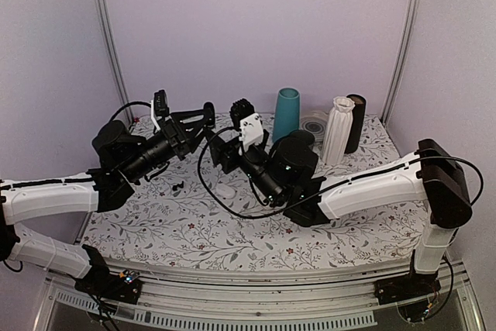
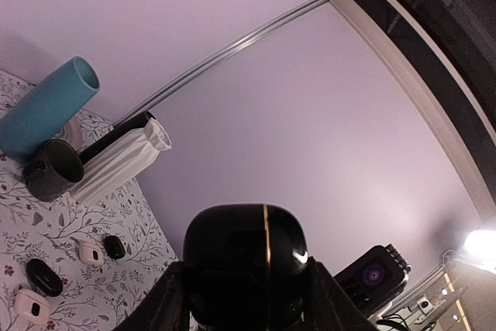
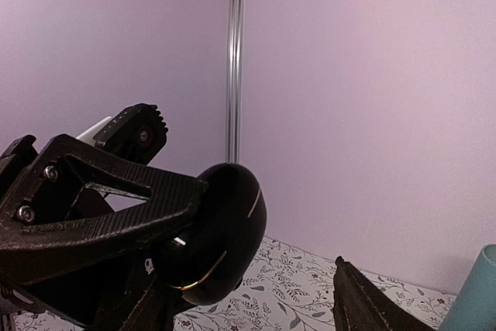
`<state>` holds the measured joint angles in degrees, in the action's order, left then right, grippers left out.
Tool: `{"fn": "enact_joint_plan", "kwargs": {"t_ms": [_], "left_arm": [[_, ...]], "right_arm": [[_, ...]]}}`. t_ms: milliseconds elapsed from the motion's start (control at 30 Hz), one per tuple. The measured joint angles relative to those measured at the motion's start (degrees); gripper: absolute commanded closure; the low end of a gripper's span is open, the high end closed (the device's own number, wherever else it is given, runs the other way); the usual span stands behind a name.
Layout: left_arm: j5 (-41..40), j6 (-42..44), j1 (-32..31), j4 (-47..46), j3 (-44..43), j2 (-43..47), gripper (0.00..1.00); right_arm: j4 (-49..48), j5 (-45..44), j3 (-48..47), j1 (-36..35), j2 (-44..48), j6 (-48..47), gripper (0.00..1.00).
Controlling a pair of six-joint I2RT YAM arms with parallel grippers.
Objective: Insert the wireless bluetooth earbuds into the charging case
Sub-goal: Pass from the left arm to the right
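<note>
- Black glossy charging case [image 2: 244,269], gold seam line, lid shut: held in the air above the tablecloth, left of the teal vase [image 1: 286,114]. I judge it is presented this way so the other arm can work the lid.
- Left gripper [image 2: 246,305]: clamped on the case, one finger on each side, which leaves the seam exposed.
- Right gripper [image 1: 223,148]: also left of the vase and close by the case, jaws apart. Its one clearly visible finger [image 3: 364,300] stands clear of the shell, and nothing is held.
- Tiny dark specks I read as the wireless bluetooth earbuds [image 1: 177,185]: lying on the floral tablecloth [image 1: 194,230], further left of the vase and nearer the arm bases. They are too small to be sure of, and not yet picked up.
- Judgement: the lid must open before either bud goes in.
</note>
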<state>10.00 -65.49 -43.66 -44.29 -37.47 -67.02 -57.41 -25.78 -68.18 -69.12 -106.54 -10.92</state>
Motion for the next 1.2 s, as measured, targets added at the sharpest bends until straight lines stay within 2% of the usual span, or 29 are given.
{"fn": "enact_joint_plan", "kwargs": {"t_ms": [367, 733, 767, 833, 967, 1067, 1133, 1200], "left_arm": [[-0.2, -0.7, -0.3, -0.5, 0.0, 0.0, 0.87], [-0.5, -0.8, -0.5, -0.5, 0.0, -0.1, 0.85], [-0.7, -0.8, -0.5, -0.6, 0.0, -0.1, 0.81], [-1.1, -0.8, -0.5, -0.7, 0.0, -0.1, 0.73], [-1.9, -1.2, -0.5, -0.7, 0.0, -0.1, 0.48], [-1.7, -0.8, -0.5, -0.7, 0.1, -0.1, 0.25], [-1.5, -0.5, -0.7, 0.0, 0.1, 0.3, 0.19], [-1.6, 0.7, -0.9, 1.3, 0.1, 1.0, 0.06]], "right_arm": [[-0.2, -1.8, -4.4, -0.2, -3.3, -2.2, 0.41], [-0.9, -1.3, -5.4, -0.4, -4.5, -3.5, 0.73], [-1.0, -1.3, -5.4, -0.6, -4.5, -3.8, 0.80], [-1.0, -1.4, -5.4, -0.6, -4.5, -4.0, 0.86], [-1.0, -1.8, -5.4, -0.6, -4.5, -4.7, 0.94], [-1.0, -1.7, -5.2, -0.6, -4.4, -4.9, 0.96], [-0.9, -1.2, -4.5, -0.6, -4.2, -4.8, 0.96], [-0.5, -0.4, -3.1, -0.6, -3.5, -4.7, 0.97]]}}
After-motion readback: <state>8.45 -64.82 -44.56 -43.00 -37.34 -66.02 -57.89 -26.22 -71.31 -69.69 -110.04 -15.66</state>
